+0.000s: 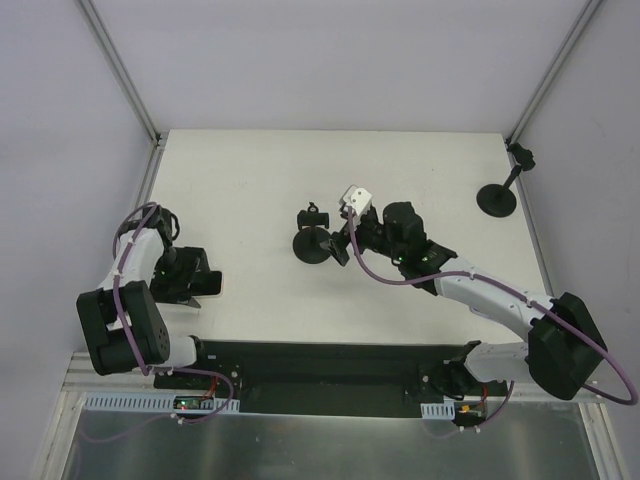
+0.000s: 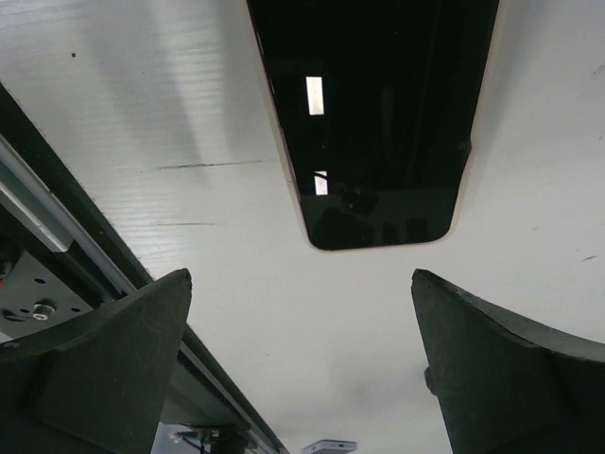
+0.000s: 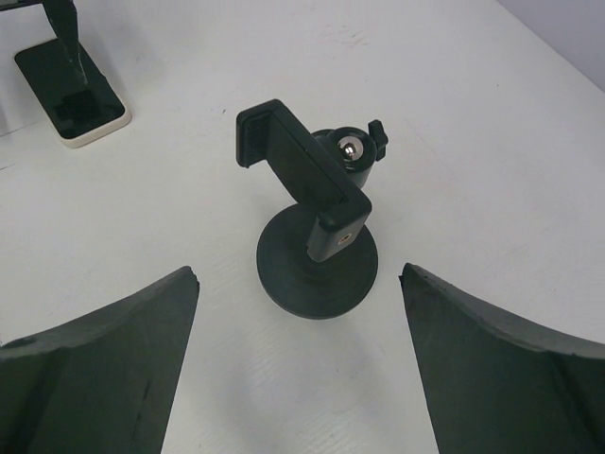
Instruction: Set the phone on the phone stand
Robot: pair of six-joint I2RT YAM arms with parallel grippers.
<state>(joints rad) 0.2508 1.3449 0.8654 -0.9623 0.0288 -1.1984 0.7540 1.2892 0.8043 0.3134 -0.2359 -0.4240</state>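
The white table [image 1: 250, 180] carried everything. The right arm [image 1: 490, 295] reached in from the stand's right. The left arm [image 1: 130, 300] was folded well to the stand's left, close to the table's near edge.

The stand [image 3: 317, 255] stood near the table's middle. It was black, with a round base, a ball joint and a tilted clamp that held nothing. A second stand [image 1: 497, 198] stood well to its right, by the table's edge.

The phone [image 2: 378, 123] lay flat on the table, well left of the stand and nearer the arms' bases. It had a glossy black screen, rounded corners and a thin pale rim.

The left gripper [image 2: 301, 284] hovered at the phone's end with its fingers [image 2: 113, 359] spread wide, holding nothing. The right gripper [image 3: 300, 272] faced the stand with its fingers likewise wide apart, clear of the base on both sides.
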